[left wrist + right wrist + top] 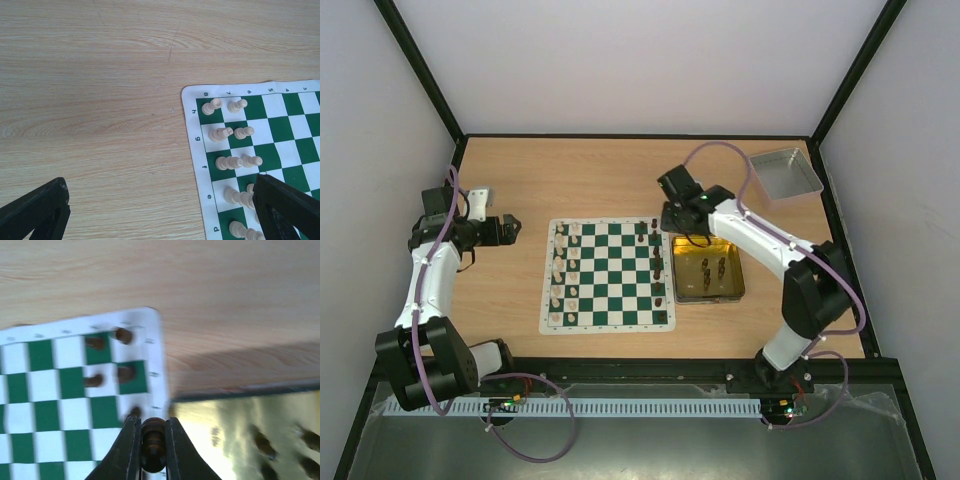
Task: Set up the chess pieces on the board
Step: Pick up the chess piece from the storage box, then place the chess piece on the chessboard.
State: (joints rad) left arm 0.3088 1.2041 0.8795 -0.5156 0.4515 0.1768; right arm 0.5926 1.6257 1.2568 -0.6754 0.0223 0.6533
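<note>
The green and white board (608,276) lies mid-table. Cream pieces (564,272) stand in its two left columns, also seen in the left wrist view (226,163). Dark brown pieces (656,268) stand along its right columns, blurred in the right wrist view (123,373). My right gripper (153,445) is shut on a dark brown chess piece (153,442), held above the board's right border by the gold tray (235,440); from above it (672,222) is at the board's far right corner. My left gripper (512,228) is open and empty over bare wood left of the board (200,150).
The shiny gold tray (708,296) right of the board holds several dark pieces (712,270). A grey metal tray (786,172) sits at the back right. A small white bracket is mounted on the left arm. Black frame posts edge the table.
</note>
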